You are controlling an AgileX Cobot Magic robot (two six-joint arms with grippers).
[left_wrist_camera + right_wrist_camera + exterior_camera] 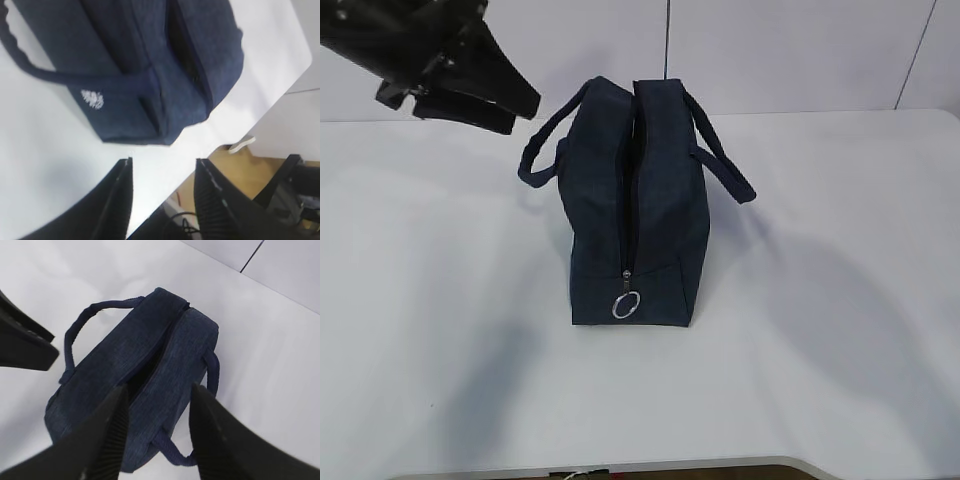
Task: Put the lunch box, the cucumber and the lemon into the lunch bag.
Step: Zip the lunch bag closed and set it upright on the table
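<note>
The dark navy lunch bag [635, 215] stands upright in the middle of the white table, its top slit open a little and its metal ring pull [626, 305] hanging at the near end. It also shows in the left wrist view [150, 65] and the right wrist view [150, 370]. My left gripper [520, 112] is raised at the back left, open and empty [163, 161]. My right gripper [159, 387] is open and empty above the bag, outside the exterior view. The lunch box, cucumber and lemon are out of view.
The white table [840, 300] spreads around the bag, with its front edge [720, 465] low in the exterior view. The left wrist view shows the table's corner [295, 55] and, beyond it, floor with cables [250, 175]. The left gripper shows at the left of the right wrist view [22, 342].
</note>
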